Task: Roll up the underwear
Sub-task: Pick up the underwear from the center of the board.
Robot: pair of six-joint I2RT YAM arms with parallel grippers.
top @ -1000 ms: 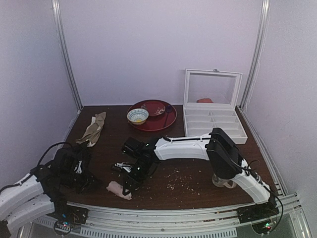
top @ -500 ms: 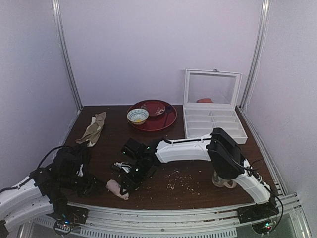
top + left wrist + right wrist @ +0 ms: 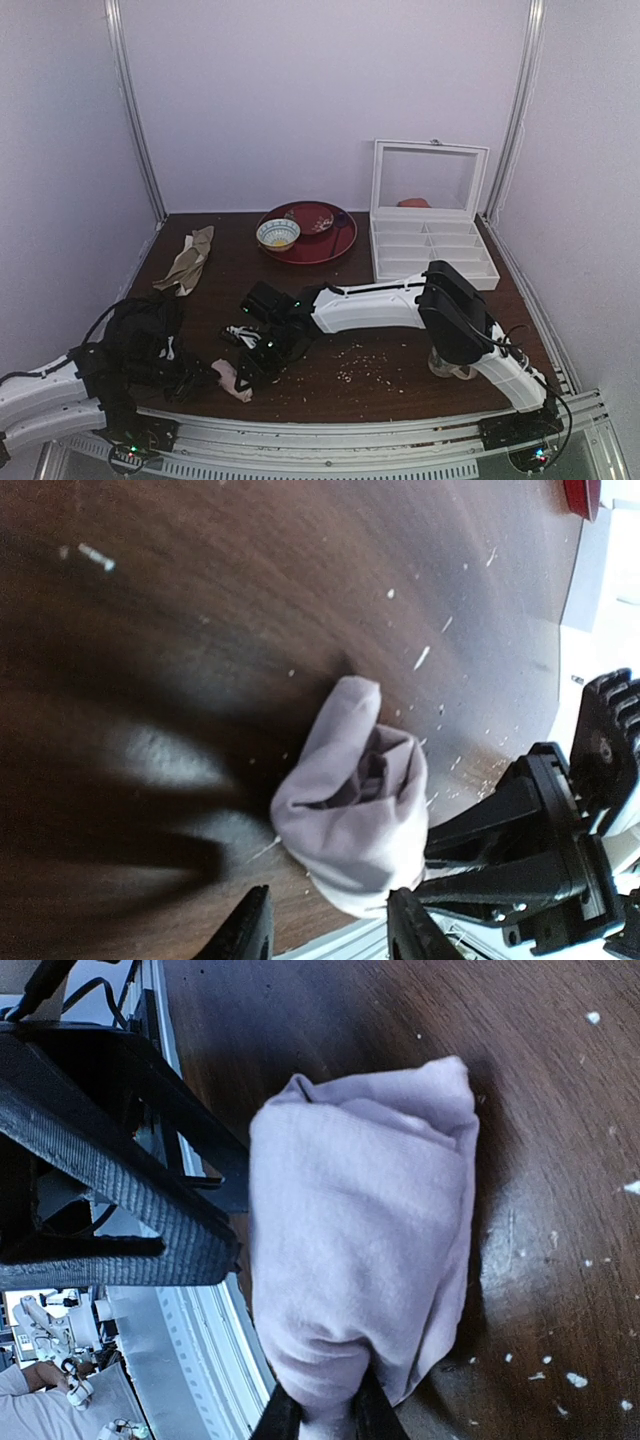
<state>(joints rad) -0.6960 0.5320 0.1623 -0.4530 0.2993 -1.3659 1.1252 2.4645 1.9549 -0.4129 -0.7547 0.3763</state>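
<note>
The underwear [image 3: 231, 378] is a pale pink rolled bundle on the dark table near its front left edge. My right gripper [image 3: 249, 368] reaches over from the right and is shut on one end of it. In the right wrist view the fingertips pinch the bundle's near end [image 3: 318, 1410] and the roll [image 3: 360, 1230] lies ahead. My left gripper [image 3: 202, 381] is open just left of the bundle. In the left wrist view its fingers [image 3: 250, 932] stand apart before the roll [image 3: 355, 805], not touching it.
A beige-olive cloth [image 3: 188, 260] lies at the back left. A red plate [image 3: 325, 240] with a bowl [image 3: 277, 234] and a white compartment box [image 3: 432, 250] stand at the back. Crumbs [image 3: 360, 362] dot the middle. The metal rail [image 3: 350, 440] runs just before the bundle.
My left gripper has moved right, up to the bundle. My right gripper has shifted the bundle slightly left.
</note>
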